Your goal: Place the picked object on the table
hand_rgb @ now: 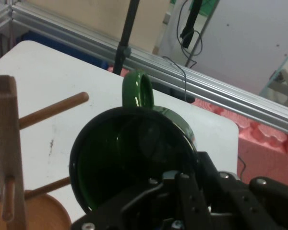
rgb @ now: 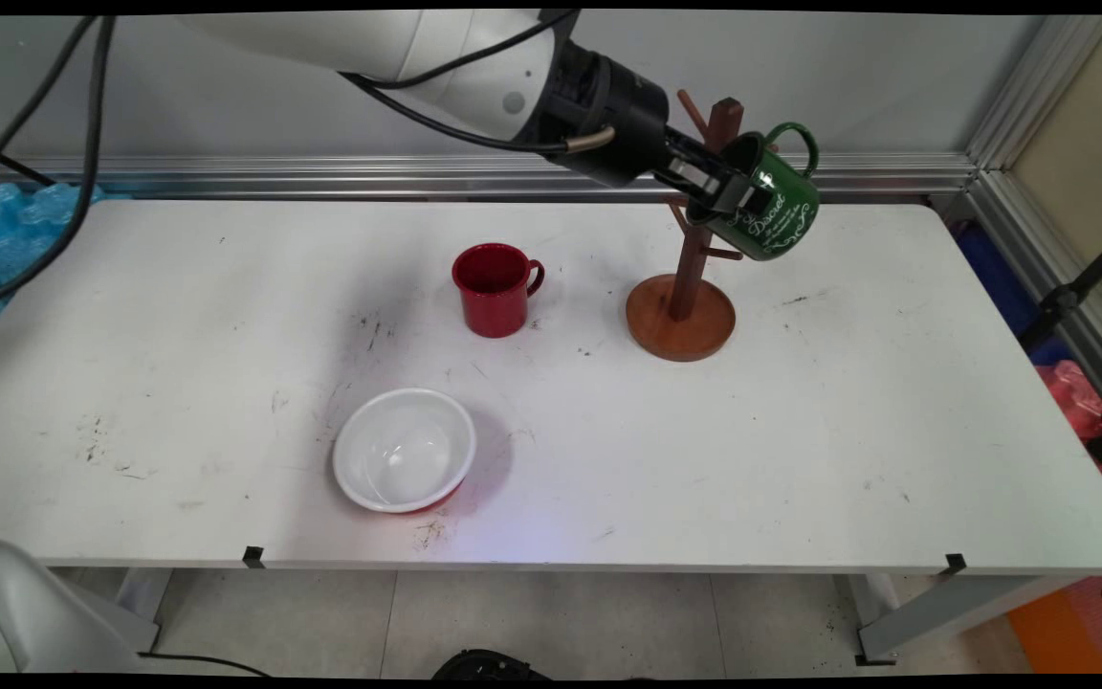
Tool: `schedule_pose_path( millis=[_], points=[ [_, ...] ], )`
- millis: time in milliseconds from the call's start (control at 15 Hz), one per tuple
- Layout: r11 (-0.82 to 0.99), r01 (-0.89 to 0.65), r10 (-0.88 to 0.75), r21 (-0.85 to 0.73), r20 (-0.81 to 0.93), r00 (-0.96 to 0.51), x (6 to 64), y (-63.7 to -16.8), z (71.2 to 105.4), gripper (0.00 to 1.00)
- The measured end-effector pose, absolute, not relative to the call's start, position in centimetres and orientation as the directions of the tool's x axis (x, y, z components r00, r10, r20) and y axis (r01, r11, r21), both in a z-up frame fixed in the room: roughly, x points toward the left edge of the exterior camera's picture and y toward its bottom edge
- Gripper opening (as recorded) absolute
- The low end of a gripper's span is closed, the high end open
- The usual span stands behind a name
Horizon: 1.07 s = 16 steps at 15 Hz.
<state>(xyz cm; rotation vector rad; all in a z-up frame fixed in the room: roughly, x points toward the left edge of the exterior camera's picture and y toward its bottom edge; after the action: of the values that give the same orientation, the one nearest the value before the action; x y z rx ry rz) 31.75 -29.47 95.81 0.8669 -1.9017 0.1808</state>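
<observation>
**Above the counter: green mug held beside the rack**

To the right of the counter's middle, the gripper [rgb: 738, 196] pinches the green mug [rgb: 771, 215] by its wall: one finger lies inside the mouth and the other against the outside, as the hand view shows at the lower rim. This rim hold leaves the handle [rgb: 797, 144] free and clear of the fingers. The mug hangs in the air, off the counter, just beside the upper part of the wooden rack [rgb: 683, 306] and to its right in the main view.

The mug is tilted. Its long axis runs from the mouth, at upper left towards the arm, down to the base at lower right. The mouth faces back along the gripper, so the hand view looks straight into the dark interior [hand_rgb: 134, 158]. The handle points upward and away from the gripper, its loop standing above the rim [hand_rgb: 138, 91]. The rack's pegs [hand_rgb: 53, 109] lie to the left of the mug in the hand view, near but apart from it; none passes through the handle.

A red mug [rgb: 494, 287] stands upright near the counter's middle, well apart, handle to the right. A white bowl [rgb: 405, 450] sits nearer the front edge.
</observation>
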Motion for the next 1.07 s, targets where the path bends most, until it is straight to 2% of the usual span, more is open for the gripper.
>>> schedule_pose_path(
  millis=[533,1067],
  points=[
    [0.760,-0.630,-0.455,0.160,0.824,-0.339,33.3,-26.5,97.1,0.00],
    [0.755,-0.653,-0.452,0.063,0.771,-0.448,33.4,-24.3,96.6,0.00]
  ],
)
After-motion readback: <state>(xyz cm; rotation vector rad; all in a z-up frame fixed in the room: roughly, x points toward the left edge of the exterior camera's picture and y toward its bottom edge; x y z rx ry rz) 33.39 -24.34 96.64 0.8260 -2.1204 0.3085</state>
